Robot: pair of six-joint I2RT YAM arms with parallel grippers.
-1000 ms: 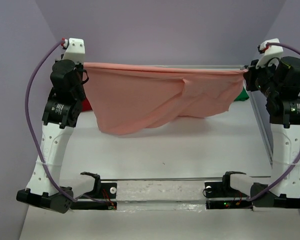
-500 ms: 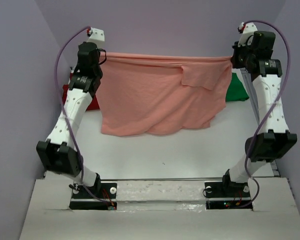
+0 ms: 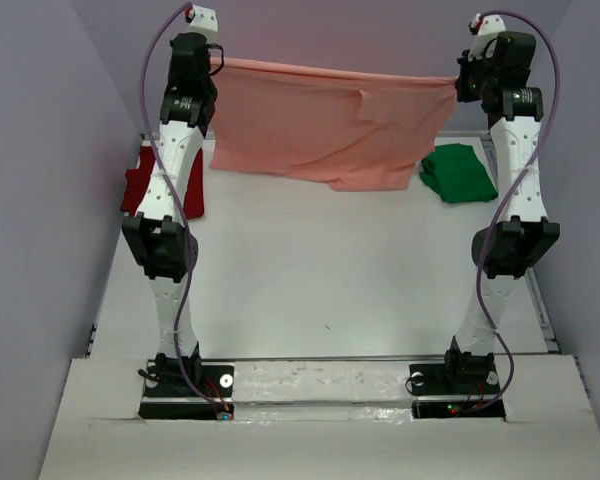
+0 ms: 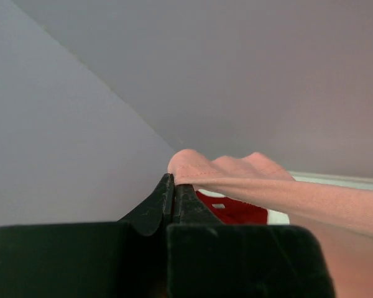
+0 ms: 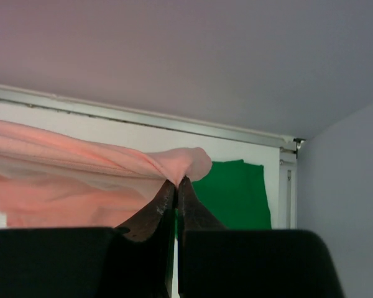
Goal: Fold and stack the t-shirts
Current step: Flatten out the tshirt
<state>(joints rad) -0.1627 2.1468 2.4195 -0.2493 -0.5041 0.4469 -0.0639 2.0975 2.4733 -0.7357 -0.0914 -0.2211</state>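
Note:
The salmon-pink t-shirt (image 3: 325, 125) hangs stretched in the air between both arms at the far side of the table. My left gripper (image 3: 216, 66) is shut on its left top corner (image 4: 193, 166). My right gripper (image 3: 458, 82) is shut on its right top corner (image 5: 186, 164). The shirt's lower edge hangs loose and creased just above the table. The dark red t-shirt (image 3: 140, 185) lies at the far left, partly behind the left arm, and shows under the pink cloth (image 4: 233, 210). The bright green t-shirt (image 3: 458, 172) lies crumpled at the far right (image 5: 233, 192).
Both arms stand tall and reach far back, close to the purple back wall (image 3: 330, 35). A metal rail (image 5: 143, 118) runs along the table's far edge. The white table (image 3: 320, 270) spreads between the arm bases and the hanging shirt.
Both arms have lowered and reached toward the back wall, carrying the pink shirt down and away. The red and green shirts beneath have come further into view.

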